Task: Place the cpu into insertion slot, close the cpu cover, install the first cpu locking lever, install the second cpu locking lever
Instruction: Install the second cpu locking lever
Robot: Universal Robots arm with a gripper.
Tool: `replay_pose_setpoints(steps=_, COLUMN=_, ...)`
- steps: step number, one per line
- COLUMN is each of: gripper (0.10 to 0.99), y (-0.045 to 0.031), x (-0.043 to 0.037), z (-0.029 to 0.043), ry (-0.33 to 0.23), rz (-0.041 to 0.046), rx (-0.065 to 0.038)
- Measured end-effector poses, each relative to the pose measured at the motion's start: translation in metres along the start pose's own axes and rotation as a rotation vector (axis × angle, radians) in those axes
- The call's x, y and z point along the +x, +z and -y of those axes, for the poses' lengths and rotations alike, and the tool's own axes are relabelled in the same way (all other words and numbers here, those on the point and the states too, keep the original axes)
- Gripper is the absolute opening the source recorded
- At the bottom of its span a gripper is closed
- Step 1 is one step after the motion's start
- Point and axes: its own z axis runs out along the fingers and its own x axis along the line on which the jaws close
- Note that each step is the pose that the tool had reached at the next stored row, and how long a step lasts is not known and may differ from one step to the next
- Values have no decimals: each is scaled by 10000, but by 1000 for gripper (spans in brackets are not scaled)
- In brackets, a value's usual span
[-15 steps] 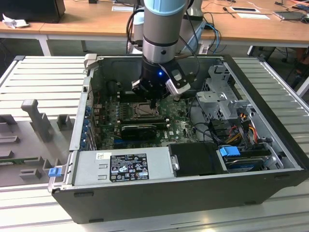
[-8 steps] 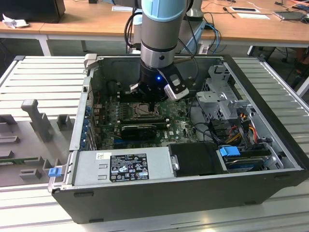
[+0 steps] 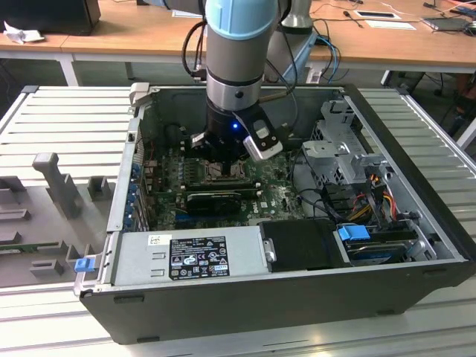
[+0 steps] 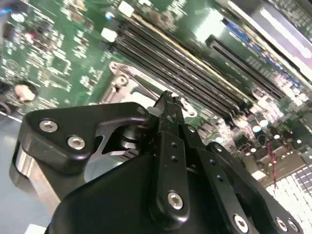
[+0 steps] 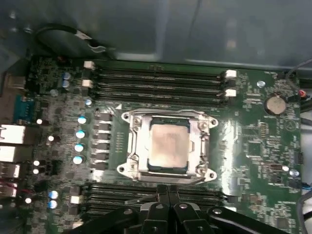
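Motherboard [image 5: 253, 141] lies flat in the bottom of an open computer case [image 3: 416, 282], and the arm reaches straight down into that case in the exterior view, its gripper [image 3: 223, 165] low over the middle of the board. In the first wrist view the cpu [image 5: 168, 146] sits in the insertion slot [image 5: 141, 171], its dull silver top facing up and level. The cpu cover [image 5: 134, 141] lies closed flat around it, the silvery frame bordering the chip on all sides with the chip showing through the square window. The gripper [image 5: 168, 192] appears in that view as black linkages meeting in a narrow point, with its fingers together and nothing between them; the tips stand just beside the socket's edge, over the memory slots [image 5: 122, 195] on that side, apart from the cpu itself. Whether the tips touch the cover's rim or a lever there cannot be told. In the second wrist view the closed fingertips [image 4: 167, 100] end right at a corner of the silvery socket frame [image 4: 119, 83], with rows of long black memory slots [image 4: 185, 68] running past beyond. A grey power supply [image 3: 186, 256] and a bundle of coloured cables [image 3: 372, 190] occupy the case nearer the exterior view's front and right.
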Motion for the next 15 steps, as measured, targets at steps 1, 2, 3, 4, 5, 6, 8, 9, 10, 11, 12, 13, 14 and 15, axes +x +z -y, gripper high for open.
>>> replay_pose_setpoints(steps=1, gripper=106, y=4, x=50, z=-2, ry=2, rz=3, rx=-47)
replay_pose_setpoints(steps=2, gripper=106, y=13, x=87, z=-4, ry=0, rz=6, rx=-72)
replay_pose_setpoints(steps=3, gripper=106, y=24, x=107, z=-4, ry=0, rz=6, rx=-79)
replay_pose_setpoints(steps=4, gripper=106, y=40, x=128, z=-2, ry=1, rz=6, rx=-85)
replay_pose_setpoints(steps=5, gripper=106, y=59, x=134, z=0, ry=2, rz=7, rx=-87)
replay_pose_setpoints(steps=6, gripper=106, y=76, x=134, z=3, ry=1, rz=6, rx=-89)
replay_pose_setpoints(steps=8, gripper=106, y=120, x=134, z=9, ry=-9, rz=5, rx=-91)
replay_pose_setpoints(steps=9, gripper=106, y=155, x=135, z=14, ry=-29, rz=1, rx=-94)
replay_pose_setpoints(steps=10, gripper=106, y=179, x=137, z=18, ry=-50, rz=-2, rx=-98)
replay_pose_setpoints(steps=11, gripper=106, y=196, x=139, z=20, ry=-63, rz=-3, rx=-102)
replay_pose_setpoints(steps=12, gripper=106, y=213, x=145, z=31, ry=-81, rz=-3, rx=-146)
replay_pose_setpoints(steps=13, gripper=106, y=214, x=152, z=43, ry=-91, rz=-1, rx=-184)
replay_pose_setpoints(steps=14, gripper=106, y=211, x=164, z=66, ry=-95, rz=4, rx=-276)
replay_pose_setpoints(steps=15, gripper=106, y=210, x=171, z=79, ry=-95, rz=10, rx=-343)
